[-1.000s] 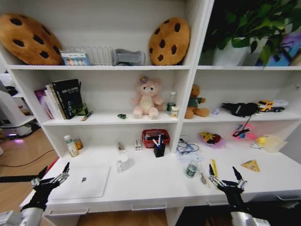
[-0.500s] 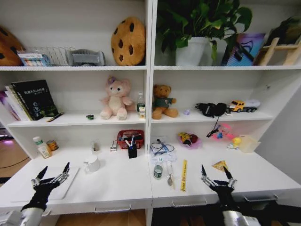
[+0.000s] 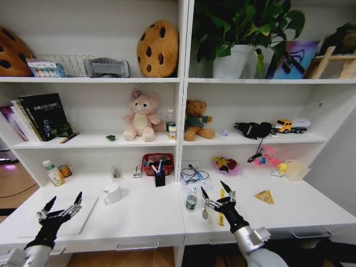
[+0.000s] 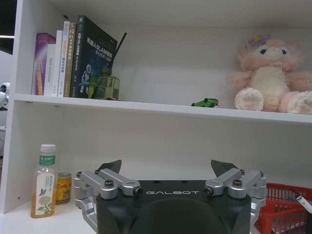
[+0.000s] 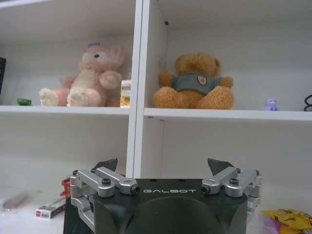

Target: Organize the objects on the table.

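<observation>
Since half a second ago my right gripper [image 3: 218,196] has swung inward over the table [image 3: 144,214], fingers spread wide and empty, near the small green-labelled bottle [image 3: 191,202]. My left gripper [image 3: 61,207] hovers open, empty, above the silver laptop [image 3: 75,219]. Nothing is grasped yet.

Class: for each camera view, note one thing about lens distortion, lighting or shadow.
Head view: shelf boards slope and bow toward the edges, a wide-lens effect; even light, faint shadows on the desk. Left wrist view: straight lines; the recess behind the books is shaded. Right wrist view: soft shade behind the brown bear.
</observation>
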Motion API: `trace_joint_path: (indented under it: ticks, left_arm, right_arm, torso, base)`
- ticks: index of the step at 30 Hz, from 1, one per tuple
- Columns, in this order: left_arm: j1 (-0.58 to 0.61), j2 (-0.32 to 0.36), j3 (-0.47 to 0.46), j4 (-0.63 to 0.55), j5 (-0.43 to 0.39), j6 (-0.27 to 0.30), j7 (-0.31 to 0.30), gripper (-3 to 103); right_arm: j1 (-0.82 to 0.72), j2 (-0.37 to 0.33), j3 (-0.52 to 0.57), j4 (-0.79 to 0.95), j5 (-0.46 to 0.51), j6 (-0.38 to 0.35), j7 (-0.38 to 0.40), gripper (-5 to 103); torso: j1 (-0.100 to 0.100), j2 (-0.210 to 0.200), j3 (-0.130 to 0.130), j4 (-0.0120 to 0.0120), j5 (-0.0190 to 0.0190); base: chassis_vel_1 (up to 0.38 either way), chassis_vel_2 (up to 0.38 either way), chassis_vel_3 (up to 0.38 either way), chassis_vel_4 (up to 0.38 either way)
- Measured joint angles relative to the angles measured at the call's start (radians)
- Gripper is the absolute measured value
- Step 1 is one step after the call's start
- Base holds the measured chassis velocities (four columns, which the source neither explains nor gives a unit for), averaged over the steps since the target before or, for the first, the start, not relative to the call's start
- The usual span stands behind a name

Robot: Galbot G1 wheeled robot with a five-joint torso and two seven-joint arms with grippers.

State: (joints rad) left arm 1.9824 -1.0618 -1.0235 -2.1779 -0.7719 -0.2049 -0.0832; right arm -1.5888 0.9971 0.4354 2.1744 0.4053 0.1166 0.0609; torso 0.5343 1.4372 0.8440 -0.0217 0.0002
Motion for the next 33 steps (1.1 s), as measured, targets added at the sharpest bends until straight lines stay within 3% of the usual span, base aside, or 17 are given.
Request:
trace_joint_path:
  ticks: [7, 14, 19, 22, 24, 25, 26, 33]
  left_arm:
    - [0.000, 0.000, 0.000, 0.000, 0.000, 0.000, 0.000, 100]
    - [0.000, 0.000, 0.000, 0.000, 0.000, 0.000, 0.000, 100]
    - [0.000, 0.000, 0.000, 0.000, 0.000, 0.000, 0.000, 100]
    - [0.000, 0.000, 0.000, 0.000, 0.000, 0.000, 0.000, 100]
    - [0.000, 0.000, 0.000, 0.000, 0.000, 0.000, 0.000, 100]
    - [0.000, 0.000, 0.000, 0.000, 0.000, 0.000, 0.000, 100]
    - [0.000, 0.000, 0.000, 0.000, 0.000, 0.000, 0.000, 100]
    - [0.000, 0.000, 0.000, 0.000, 0.000, 0.000, 0.000, 100]
  right_arm:
    - [0.142, -0.055, -0.128, -0.086, 0.068, -0.021, -0.018, 100]
    - [0.175, -0.062, -0.200, -0.132, 0.065, -0.021, -0.015, 99]
    - [0.181, -0.053, -0.229, -0.173, 0.052, -0.015, -0.011, 86]
    - [0.204, -0.040, -0.255, -0.210, 0.047, -0.014, 0.008, 70]
    - [0.204, -0.039, -0.258, -0.211, 0.045, -0.014, 0.009, 70]
    - [0.204, -0.036, -0.260, -0.212, 0.041, -0.014, 0.011, 59]
    - [0.204, -0.036, -0.260, -0.212, 0.041, -0.014, 0.011, 59]
    - [0.191, -0.017, -0.263, -0.213, 0.017, -0.009, 0.014, 33]
  torso:
    - [0.000, 0.000, 0.000, 0.0003, -0.0003]
    - [0.000, 0.000, 0.000, 0.0000, -0.0002]
    - [0.000, 0.000, 0.000, -0.0002, -0.0003]
    - [0.000, 0.000, 0.000, 0.0001, -0.0003]
    - [0.000, 0.000, 0.000, 0.0001, -0.0003]
    - [0.000, 0.000, 0.000, 0.0001, -0.0003]
    - [0.000, 0.000, 0.000, 0.0001, -0.0003]
    - [0.000, 0.000, 0.000, 0.0001, -0.0003]
  base:
    - [0.000, 0.000, 0.000, 0.000]
    - [0.000, 0.000, 0.000, 0.000]
    - [0.000, 0.000, 0.000, 0.000]
    - [0.000, 0.000, 0.000, 0.000]
    - [0.000, 0.000, 0.000, 0.000]
    - [0.000, 0.000, 0.000, 0.000]
    - [0.000, 0.000, 0.000, 0.000]
    - [0.000, 0.000, 0.000, 0.000]
